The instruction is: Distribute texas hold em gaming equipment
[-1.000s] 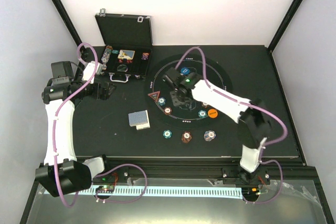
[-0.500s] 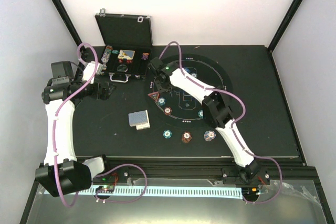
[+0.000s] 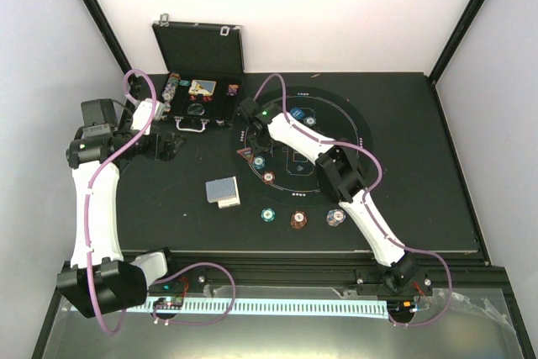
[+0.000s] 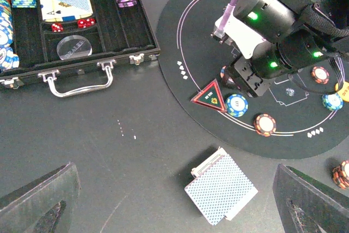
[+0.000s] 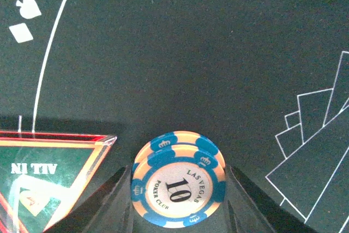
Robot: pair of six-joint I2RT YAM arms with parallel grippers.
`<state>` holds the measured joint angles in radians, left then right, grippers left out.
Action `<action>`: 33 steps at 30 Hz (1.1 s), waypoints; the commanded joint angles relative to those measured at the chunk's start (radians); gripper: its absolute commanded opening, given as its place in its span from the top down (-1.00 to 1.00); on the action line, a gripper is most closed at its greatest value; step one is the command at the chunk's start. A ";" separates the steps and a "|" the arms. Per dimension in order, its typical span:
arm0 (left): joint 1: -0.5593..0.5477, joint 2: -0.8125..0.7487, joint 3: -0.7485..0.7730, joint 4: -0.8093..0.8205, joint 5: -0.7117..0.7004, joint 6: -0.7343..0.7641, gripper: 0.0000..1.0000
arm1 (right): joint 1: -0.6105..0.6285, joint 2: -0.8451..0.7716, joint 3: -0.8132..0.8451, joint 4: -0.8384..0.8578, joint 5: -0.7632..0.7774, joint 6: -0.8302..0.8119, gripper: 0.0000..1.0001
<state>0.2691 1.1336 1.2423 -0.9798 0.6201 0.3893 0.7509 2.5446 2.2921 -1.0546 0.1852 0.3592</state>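
Several small round chips (image 4: 265,124) already lie on the round black mat (image 4: 196,25), where the right gripper (image 5: 178,211) jaws clasp a blue-and-cream chip stack (image 5: 180,184). The blue-backed card deck (image 4: 221,192) seems undealt on the surface; the left gripper (image 4: 174,200) jaws are wide, empty.

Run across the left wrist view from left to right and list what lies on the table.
black case → red triangle marker → teal chip → red-brown chip → red-brown chip stack. The card deck is left out, since it overlaps the marker and the teal chip.
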 commanded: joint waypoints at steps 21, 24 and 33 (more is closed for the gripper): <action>0.006 -0.017 0.015 -0.007 -0.001 0.005 -0.98 | -0.021 -0.651 -0.613 0.092 0.062 0.013 -0.45; 0.006 -0.011 0.011 0.000 0.003 0.004 -0.98 | -0.018 -0.826 -0.849 0.129 0.070 0.052 -0.58; 0.006 -0.002 -0.001 0.020 0.019 -0.002 -0.98 | -0.001 -1.179 -1.345 0.143 0.052 0.215 -0.72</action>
<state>0.2691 1.1320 1.2411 -0.9749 0.6216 0.3893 0.7403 1.4635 1.0657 -0.9325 0.2333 0.4770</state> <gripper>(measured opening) 0.988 0.854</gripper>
